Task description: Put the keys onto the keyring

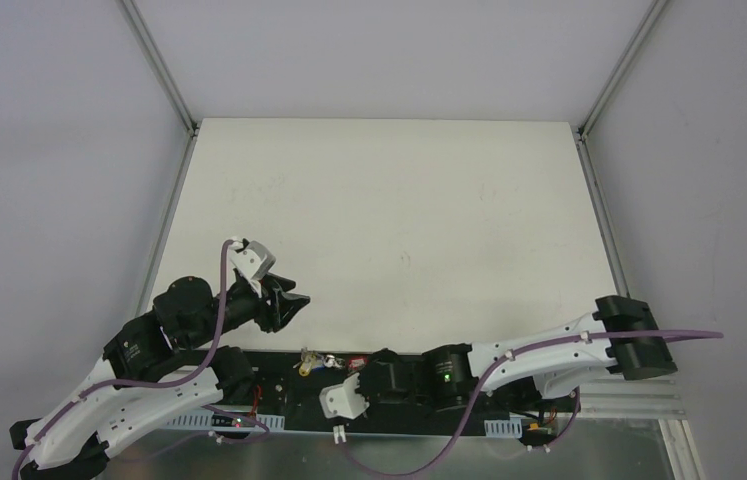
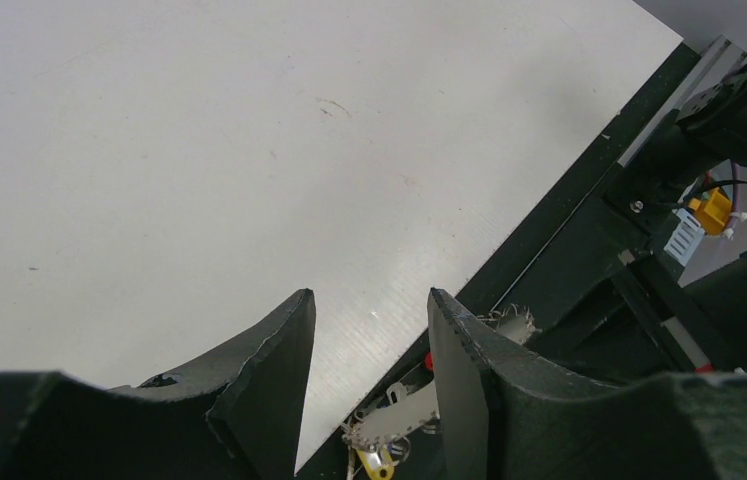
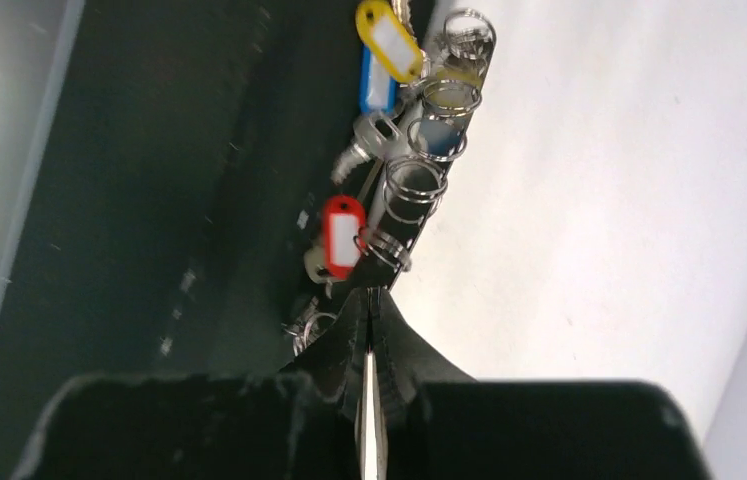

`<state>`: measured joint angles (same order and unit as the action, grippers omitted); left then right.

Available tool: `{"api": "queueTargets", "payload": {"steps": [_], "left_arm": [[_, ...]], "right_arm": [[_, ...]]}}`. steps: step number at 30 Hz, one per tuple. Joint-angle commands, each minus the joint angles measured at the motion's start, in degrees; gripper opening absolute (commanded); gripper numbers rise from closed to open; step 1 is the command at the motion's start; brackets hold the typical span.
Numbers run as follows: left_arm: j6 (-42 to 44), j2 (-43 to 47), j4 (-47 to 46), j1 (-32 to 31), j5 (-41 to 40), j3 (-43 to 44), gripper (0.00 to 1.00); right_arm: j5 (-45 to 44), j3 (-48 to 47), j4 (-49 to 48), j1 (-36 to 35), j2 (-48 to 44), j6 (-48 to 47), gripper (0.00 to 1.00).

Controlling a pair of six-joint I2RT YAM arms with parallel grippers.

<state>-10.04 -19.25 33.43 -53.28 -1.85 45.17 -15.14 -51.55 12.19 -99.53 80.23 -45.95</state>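
The keys hang in a cluster (image 1: 324, 362) over the black strip at the table's near edge. In the right wrist view I see a yellow tag (image 3: 389, 35), a blue tag (image 3: 377, 85), a red tag (image 3: 343, 235) and several small silver split rings (image 3: 416, 185). My right gripper (image 3: 371, 295) is shut, with a thin silver strip of the keyring (image 3: 369, 400) pinched between its fingers, just below the red tag. My left gripper (image 2: 371, 295) is open and empty above the table edge, with the serrated silver piece (image 2: 399, 415) and a yellow tag (image 2: 379, 463) below it.
The white table (image 1: 389, 200) stretches back to grey walls with metal corner posts. The black base strip (image 1: 279, 385) runs along the near edge between the two arm bases. The right arm (image 1: 549, 350) reaches leftward along that strip.
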Motion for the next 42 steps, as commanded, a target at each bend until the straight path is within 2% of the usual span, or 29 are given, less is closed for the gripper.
{"api": "queueTargets", "payload": {"steps": [1,7,16,20,25,30,35,39,42], "left_arm": [[-0.2,-0.4,0.2,-0.2,-1.1,0.1,0.45],[-0.1,-0.8,0.2,-0.2,-1.5,0.1,0.45],[-0.3,-0.7,0.2,0.2,-1.3,0.0,0.45],[-0.4,-0.1,0.2,0.3,-1.2,-0.1,0.45],[-0.4,0.2,0.2,0.3,-1.0,-0.1,0.45],[0.0,0.1,0.3,0.3,-0.5,-0.1,0.45],[0.0,0.5,0.3,0.3,-0.5,-0.2,0.45],[0.0,0.7,0.2,0.4,-0.6,-0.2,0.45],[-0.1,1.0,0.2,0.4,-1.2,-0.2,0.45]], "right_arm": [[-9.2,4.4,-1.4,2.4,-6.1,-0.2,0.00],[-17.6,9.4,-7.7,6.7,-12.0,-0.2,0.00],[-16.4,7.8,-15.6,13.1,-16.0,-0.4,0.00],[-16.5,8.0,-17.0,19.1,-13.3,3.0,0.00],[-21.6,12.7,-19.8,24.9,-10.8,9.4,0.00],[-21.1,16.1,-20.1,26.8,-10.7,16.7,0.00],[-23.9,16.9,-19.9,26.8,-13.0,19.4,0.42],[-24.8,12.8,-18.0,26.8,-15.1,20.8,0.59],[-22.5,7.6,-15.6,27.0,-13.4,25.5,0.64]]}}
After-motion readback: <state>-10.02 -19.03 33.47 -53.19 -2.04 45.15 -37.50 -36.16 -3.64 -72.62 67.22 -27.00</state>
